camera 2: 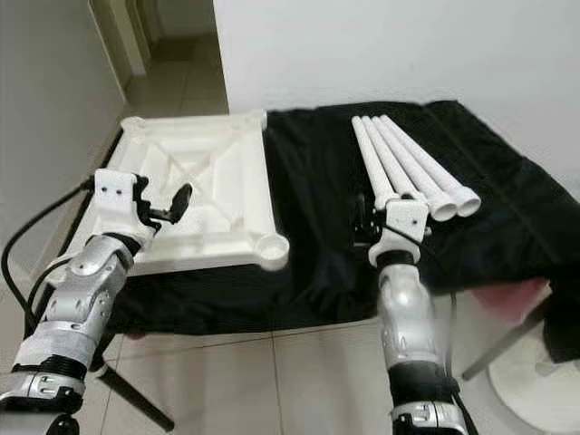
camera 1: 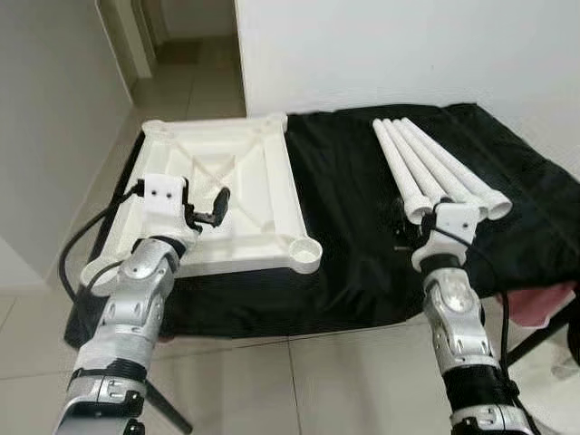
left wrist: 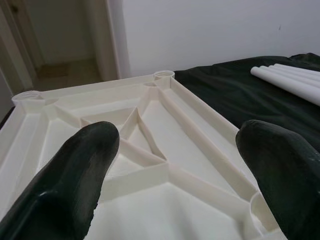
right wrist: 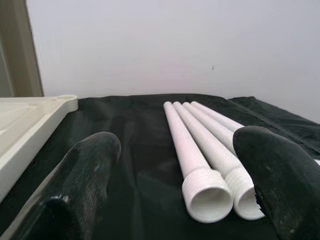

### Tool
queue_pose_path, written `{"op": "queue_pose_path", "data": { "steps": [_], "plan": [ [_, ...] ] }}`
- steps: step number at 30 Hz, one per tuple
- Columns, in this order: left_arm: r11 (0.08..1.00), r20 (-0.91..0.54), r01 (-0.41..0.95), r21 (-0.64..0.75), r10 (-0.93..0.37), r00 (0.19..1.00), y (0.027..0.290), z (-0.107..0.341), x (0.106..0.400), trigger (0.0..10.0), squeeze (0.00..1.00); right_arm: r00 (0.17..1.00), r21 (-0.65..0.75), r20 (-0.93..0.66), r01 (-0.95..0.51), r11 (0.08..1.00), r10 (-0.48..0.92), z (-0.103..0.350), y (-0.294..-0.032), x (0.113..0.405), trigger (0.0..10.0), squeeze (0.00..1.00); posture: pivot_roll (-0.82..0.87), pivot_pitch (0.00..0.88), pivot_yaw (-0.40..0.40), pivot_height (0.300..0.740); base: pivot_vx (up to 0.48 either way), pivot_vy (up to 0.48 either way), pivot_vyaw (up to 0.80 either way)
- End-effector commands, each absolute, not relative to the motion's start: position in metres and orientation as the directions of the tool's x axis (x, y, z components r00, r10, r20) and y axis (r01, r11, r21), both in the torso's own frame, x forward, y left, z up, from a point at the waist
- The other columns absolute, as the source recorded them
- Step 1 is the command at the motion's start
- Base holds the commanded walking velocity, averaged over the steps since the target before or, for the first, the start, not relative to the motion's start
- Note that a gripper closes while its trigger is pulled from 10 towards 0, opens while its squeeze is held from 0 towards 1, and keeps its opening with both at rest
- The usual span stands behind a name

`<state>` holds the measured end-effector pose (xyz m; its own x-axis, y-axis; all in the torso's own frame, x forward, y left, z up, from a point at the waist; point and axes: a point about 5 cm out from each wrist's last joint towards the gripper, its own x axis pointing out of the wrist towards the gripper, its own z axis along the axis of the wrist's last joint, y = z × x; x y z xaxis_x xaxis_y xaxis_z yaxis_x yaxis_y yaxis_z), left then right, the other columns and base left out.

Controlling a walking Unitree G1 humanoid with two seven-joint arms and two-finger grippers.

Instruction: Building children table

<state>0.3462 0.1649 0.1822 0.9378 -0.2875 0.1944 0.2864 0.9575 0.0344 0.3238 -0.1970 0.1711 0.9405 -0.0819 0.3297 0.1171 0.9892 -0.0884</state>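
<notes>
White ribbed tabletop beneath released left claw — right claw released before threaded legs.

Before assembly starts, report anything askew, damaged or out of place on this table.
Nothing looks damaged. The white tabletop lies underside up, its near-left corner overhanging the black cloth. Four white legs lie neatly side by side. Left gripper and right gripper hover open.

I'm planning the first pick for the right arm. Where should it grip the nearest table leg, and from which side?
Probably on the smooth shaft just behind the threaded end of the leftmost leg, coming from above with the right gripper straddling it. Its left flank faces bare black cloth, while its right flank lies against the next leg.
</notes>
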Motion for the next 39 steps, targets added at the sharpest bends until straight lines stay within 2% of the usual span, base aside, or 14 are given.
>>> {"op": "queue_pose_path", "data": {
  "steps": [1, 8, 22, 29, 36, 39],
  "plan": [
    [0.955, 0.198, 0.293, 0.05, -0.297, 0.934, 0.167, 0.182, 0.345, 10.0, 0.0, 0.942, -0.088, 0.329, 0.108, 0.99, -0.073, 0.17, -0.194, 0.324, 10.0, 0.0, -0.07, 0.002, 0.081, 0.74, 0.266, 0.0, 0.0],
    [0.954, 0.198, 0.295, 0.048, -0.299, 0.934, 0.166, 0.182, 0.345, 10.0, 0.0, 0.941, -0.094, 0.329, 0.113, 0.989, -0.076, 0.17, -0.195, 0.323, 10.0, 0.0, -0.08, 0.005, 0.085, 0.74, 0.264, 0.0, 0.0],
    [0.954, 0.204, 0.3, 0.021, -0.297, 0.933, 0.162, 0.179, 0.345, 10.0, 0.0, 0.937, -0.089, 0.33, 0.15, 0.985, -0.113, 0.169, -0.201, 0.323, 10.0, 0.0, -0.09, 0.0, 0.089, 0.74, 0.0, 0.0, 0.0],
    [0.931, 0.191, 0.36, 0.06, -0.365, 0.911, 0.156, 0.178, 0.341, 10.0, 0.0, 0.939, -0.047, 0.275, 0.23, 0.972, -0.208, 0.163, -0.212, 0.325, 10.0, 0.0, -0.09, 0.0, 0.088, 0.74, 0.0, 0.0, 0.0],
    [0.911, 0.172, 0.401, 0.094, -0.412, 0.895, 0.152, 0.177, 0.339, 10.0, 0.0, 0.939, -0.04, 0.255, 0.248, 0.968, -0.23, 0.161, -0.215, 0.325, 10.0, 0.0, -0.09, 0.0, 0.087, 0.74, 0.0, 0.0, 0.0],
    [0.88, 0.151, 0.458, 0.127, -0.473, 0.868, 0.147, 0.177, 0.336, 10.0, 0.0, 0.952, -0.017, 0.204, 0.237, 0.971, -0.229, 0.156, -0.22, 0.328, 10.0, 0.0, -0.09, 0.0, 0.088, 0.74, 0.0, 0.0, 0.0]
  ]
}}
